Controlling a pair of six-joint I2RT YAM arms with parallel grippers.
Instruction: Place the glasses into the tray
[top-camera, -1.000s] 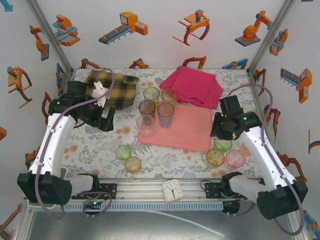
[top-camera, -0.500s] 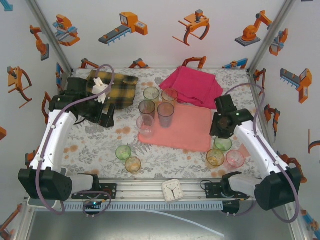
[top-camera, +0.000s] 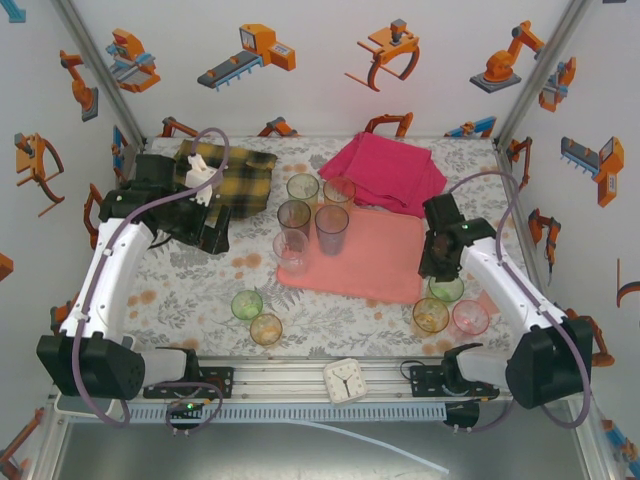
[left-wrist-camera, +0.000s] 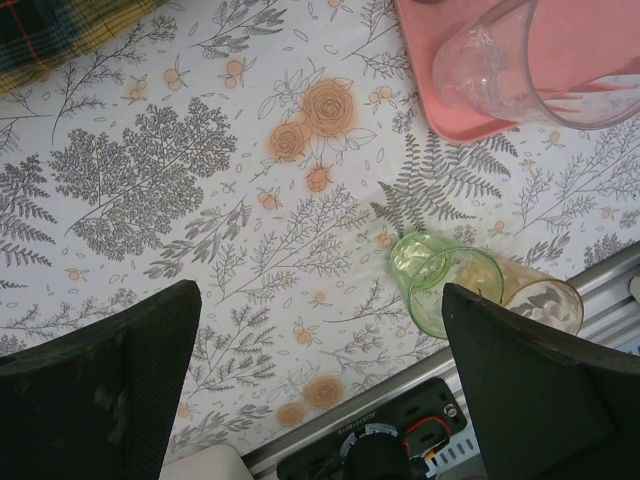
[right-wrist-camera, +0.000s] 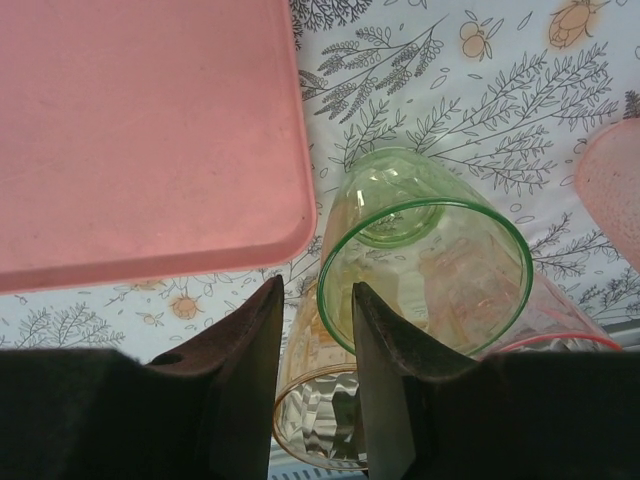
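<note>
Right gripper (right-wrist-camera: 317, 292) straddles green glass (right-wrist-camera: 430, 250) rim; tray (right-wrist-camera: 150, 130) corner alongside.

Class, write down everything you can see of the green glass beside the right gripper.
The green glass is a small, transparent, green-tinted tumbler, narrowing toward its base. It stands upright and empty on the flowered tablecloth, just off the tray's corner, with an amber glass and a pink glass close by. The right gripper straddles its rim, one finger either side.

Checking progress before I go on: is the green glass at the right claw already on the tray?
No, the green glass stands on the floral cloth just off the tray's rounded corner.
</note>
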